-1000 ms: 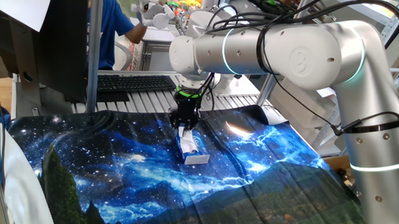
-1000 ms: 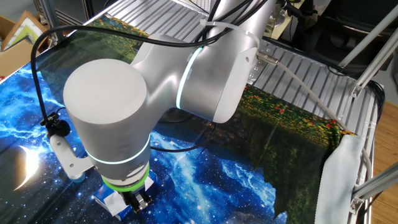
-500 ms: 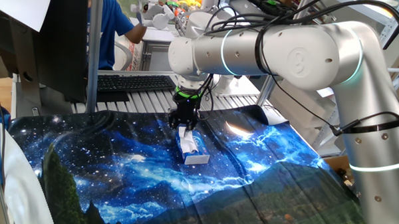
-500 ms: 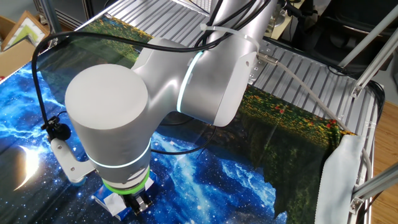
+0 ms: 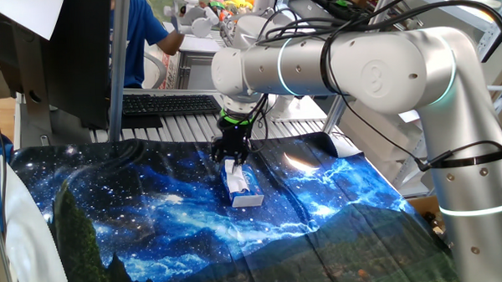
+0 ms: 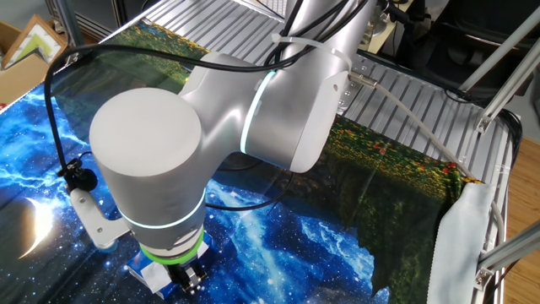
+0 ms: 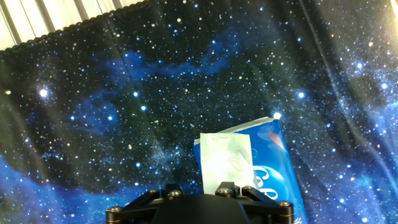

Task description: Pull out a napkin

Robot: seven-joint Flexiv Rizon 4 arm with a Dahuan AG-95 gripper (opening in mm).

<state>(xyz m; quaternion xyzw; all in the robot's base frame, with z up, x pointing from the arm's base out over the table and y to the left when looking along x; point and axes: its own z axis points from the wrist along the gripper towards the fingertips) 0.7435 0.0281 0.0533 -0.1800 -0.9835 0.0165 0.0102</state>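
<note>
A small blue-and-white tissue pack [image 5: 247, 197] lies on the starry cloth [image 5: 136, 212]. A white napkin [image 5: 234, 172] stands up out of its far end. My gripper [image 5: 232, 157] hangs straight above the napkin, its dark fingers around the sheet's top edge. In the hand view the napkin [image 7: 227, 160] rises in front of the pack [image 7: 277, 165], with only the gripper's black linkage [image 7: 199, 208] showing at the bottom edge. In the other fixed view the arm hides most of it; the gripper [image 6: 187, 279] and a corner of the pack [image 6: 150, 274] peek out. The frames do not show how wide the jaws stand.
A black keyboard [image 5: 170, 104] lies behind the cloth. A person in a blue shirt [image 5: 143, 36] sits beyond it. The slatted metal tabletop [image 6: 405, 93] shows past the cloth's edge. White fabric [image 6: 468, 245] hangs at one side.
The arm has shifted very slightly. The napkin and the pack stay where they were.
</note>
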